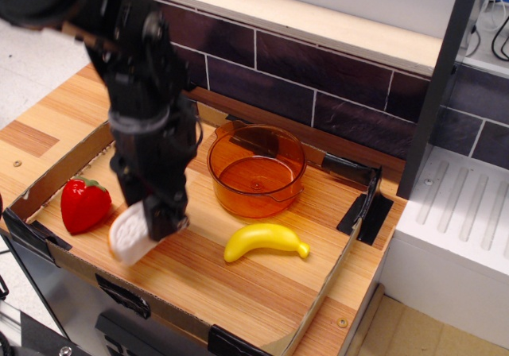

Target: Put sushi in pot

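The sushi (pixel 129 236), a white bumpy piece with an orange edge, is tilted and lifted a little above the wooden tray floor at the front left. My black gripper (pixel 155 223) is shut on its right side, the arm reaching down from the upper left. The amber translucent pot (pixel 256 170) stands empty on the tray, behind and to the right of the gripper, well apart from it.
A red strawberry (pixel 83 204) lies left of the sushi. A yellow banana (pixel 265 241) lies right of the gripper, in front of the pot. Low cardboard walls (pixel 60 173) ring the tray; a dark tiled wall (pixel 318 78) stands behind.
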Controlling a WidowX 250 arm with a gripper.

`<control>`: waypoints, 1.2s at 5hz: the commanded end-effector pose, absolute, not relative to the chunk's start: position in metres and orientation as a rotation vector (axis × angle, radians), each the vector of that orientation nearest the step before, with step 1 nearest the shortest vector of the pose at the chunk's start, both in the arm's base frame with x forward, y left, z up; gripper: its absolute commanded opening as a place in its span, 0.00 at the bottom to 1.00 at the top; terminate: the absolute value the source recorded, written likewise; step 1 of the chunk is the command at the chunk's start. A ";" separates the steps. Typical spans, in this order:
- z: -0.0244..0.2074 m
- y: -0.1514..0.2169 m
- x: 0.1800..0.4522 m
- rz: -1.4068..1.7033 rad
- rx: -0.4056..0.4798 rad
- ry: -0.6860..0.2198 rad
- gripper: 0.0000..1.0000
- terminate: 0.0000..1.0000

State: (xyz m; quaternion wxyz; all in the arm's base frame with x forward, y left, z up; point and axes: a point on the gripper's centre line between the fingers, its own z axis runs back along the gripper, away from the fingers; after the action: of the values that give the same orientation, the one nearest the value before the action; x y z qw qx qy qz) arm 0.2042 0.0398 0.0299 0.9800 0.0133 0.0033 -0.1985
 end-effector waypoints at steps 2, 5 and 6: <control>0.102 0.002 0.287 -0.155 -0.058 -0.051 0.00 0.00; 0.068 0.001 0.318 -0.110 0.037 -0.082 0.00 0.00; 0.055 0.004 0.320 -0.111 0.063 -0.086 0.00 0.00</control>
State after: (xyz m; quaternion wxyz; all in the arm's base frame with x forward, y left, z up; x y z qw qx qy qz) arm 0.3098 -0.0029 0.0413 0.9978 0.0315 -0.0241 -0.0539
